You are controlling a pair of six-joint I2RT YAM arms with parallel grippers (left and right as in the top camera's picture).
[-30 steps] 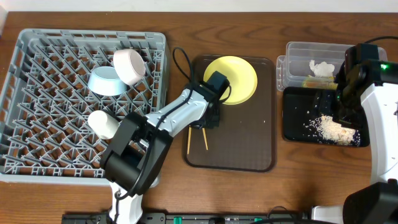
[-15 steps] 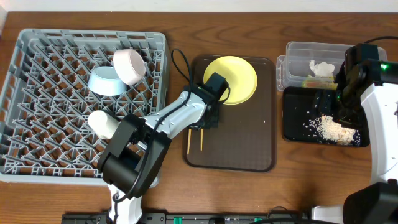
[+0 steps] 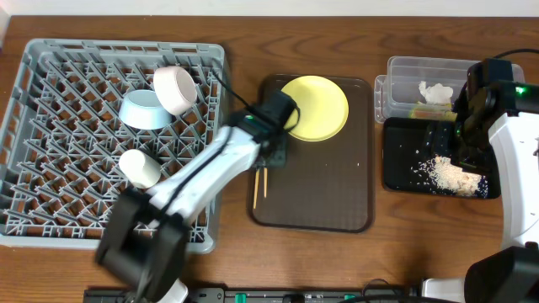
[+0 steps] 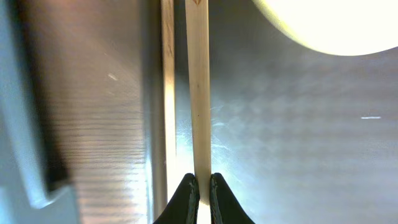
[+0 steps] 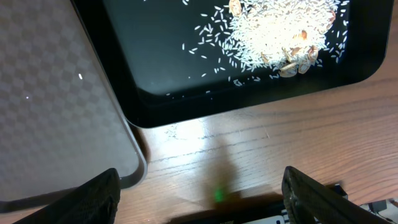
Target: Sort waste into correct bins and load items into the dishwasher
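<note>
We see our left gripper (image 4: 200, 185) pinching one chopstick (image 4: 199, 87) at bottom centre, a second chopstick (image 4: 168, 81) just left, and the yellow plate (image 4: 329, 25) at upper right.

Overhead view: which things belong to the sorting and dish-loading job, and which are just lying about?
Part of the job: grey dish rack, light blue bowl, white bowl, small white cup, yellow plate, chopsticks, clear tub, crumpled napkin, black tray, rice scraps.

Just lying about: brown serving tray, wooden table.
</note>
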